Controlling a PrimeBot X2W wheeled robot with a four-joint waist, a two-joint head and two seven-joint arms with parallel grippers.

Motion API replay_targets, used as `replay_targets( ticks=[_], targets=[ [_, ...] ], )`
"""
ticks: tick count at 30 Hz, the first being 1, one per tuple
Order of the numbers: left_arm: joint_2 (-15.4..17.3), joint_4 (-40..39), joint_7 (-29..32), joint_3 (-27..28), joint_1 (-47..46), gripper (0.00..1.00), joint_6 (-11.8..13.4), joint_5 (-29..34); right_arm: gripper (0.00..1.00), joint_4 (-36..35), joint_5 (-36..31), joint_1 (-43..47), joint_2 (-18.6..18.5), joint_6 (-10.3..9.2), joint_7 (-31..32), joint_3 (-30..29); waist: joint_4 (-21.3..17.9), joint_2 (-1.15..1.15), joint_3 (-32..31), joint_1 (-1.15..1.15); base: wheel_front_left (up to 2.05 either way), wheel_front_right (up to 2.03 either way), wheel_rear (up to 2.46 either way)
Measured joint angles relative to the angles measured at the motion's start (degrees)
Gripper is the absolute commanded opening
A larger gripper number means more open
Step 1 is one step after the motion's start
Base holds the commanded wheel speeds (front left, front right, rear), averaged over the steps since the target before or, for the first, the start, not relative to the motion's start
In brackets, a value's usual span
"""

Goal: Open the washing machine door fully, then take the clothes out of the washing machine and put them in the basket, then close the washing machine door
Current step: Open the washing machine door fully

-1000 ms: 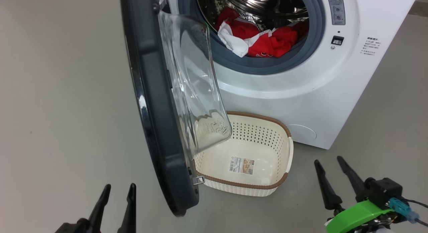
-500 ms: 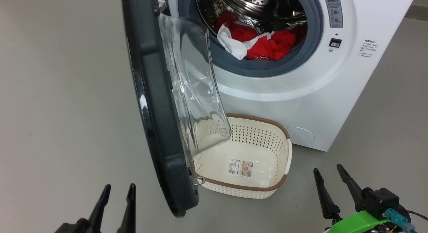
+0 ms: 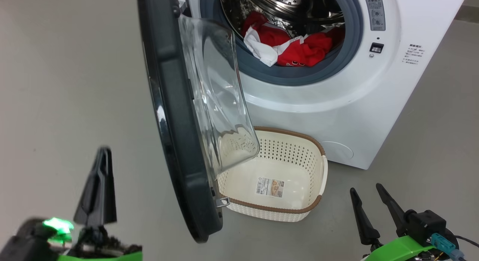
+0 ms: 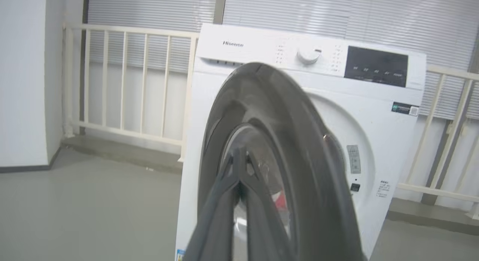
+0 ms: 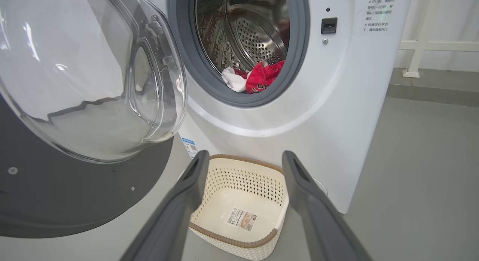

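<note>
Left gripper (image 3: 103, 153), fingers just snapped together, rises outside the part-open washing machine door (image 3: 176, 141), seemingly to push it wider; right gripper (image 3: 365, 188) gapes empty; clothes (image 3: 295, 47) wait inside, behind the door

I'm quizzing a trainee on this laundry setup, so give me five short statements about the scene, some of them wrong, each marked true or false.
1. The washing machine door stands open. True.
2. The basket holds red clothes. False: the clothes lie in the drum, and the basket has just a sticker inside.
3. The left end effector is shut. True.
4. The right end effector grips the basket's rim. False: it is open and apart from the basket.
5. The basket stands on the floor before the washing machine. True.
</note>
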Motion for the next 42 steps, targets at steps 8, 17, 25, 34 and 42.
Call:
replay_targets(
  ticks=[8,17,25,34,42],
  targets=[
    [0.05,-9.69,-0.34,-14.67,-1.59,0.0,0.0,2.25,1.0,-0.05,-0.36,-0.05,-0.04,0.0,0.0,0.12,-0.43,0.0,0.49,0.0,0.0,0.0,0.0],
    [0.42,8.37,-0.32,-23.39,1.51,0.0,0.0,-2.56,1.0,-0.22,-0.37,-0.18,-0.05,0.0,0.0,0.54,-1.2,0.0,0.85,0.0,0.0,0.0,0.0],
    [0.21,13.63,-0.32,-20.49,1.2,0.0,-0.1,-3.68,1.0,-0.36,-0.36,-0.18,-0.05,0.0,0.01,0.57,-1.06,0.0,1.05,0.0,0.0,0.0,0.0],
    [-0.15,13.97,-0.25,-14.05,1.24,0.0,-0.56,-5.72,1.0,-0.63,-0.36,-0.18,-0.05,0.0,0.0,0.44,-0.33,0.0,1.08,0.0,0.0,0.0,0.0],
    [-0.25,14.22,-0.25,-4.31,1.31,0.0,-0.52,-5.08,1.0,-0.66,-0.36,-0.19,-0.05,0.0,0.0,0.65,0.2,0.0,1.55,0.0,0.0,0.0,0.0]
  ],
)
